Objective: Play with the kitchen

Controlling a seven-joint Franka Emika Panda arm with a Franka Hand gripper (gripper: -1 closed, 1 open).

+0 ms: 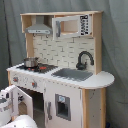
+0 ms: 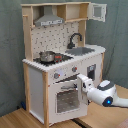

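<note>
Layout of the kitchen (image 1: 60, 75) in both exterior views. On the worktop, the pot (image 2: 47, 56) stands on the hob (image 2: 52, 59), toward the second exterior view's left; the sink (image 2: 83, 50) lies to the hob's right, with the faucet (image 2: 75, 39) behind it against the back wall. The range hood (image 2: 49, 20) hangs above the hob; the upper cabinet (image 2: 97, 12) sits at the top right. Below the worktop, the knobs (image 2: 57, 76) sit above the oven door (image 2: 66, 97). The gripper (image 2: 81, 83) is in front of the oven door's upper right.
</note>
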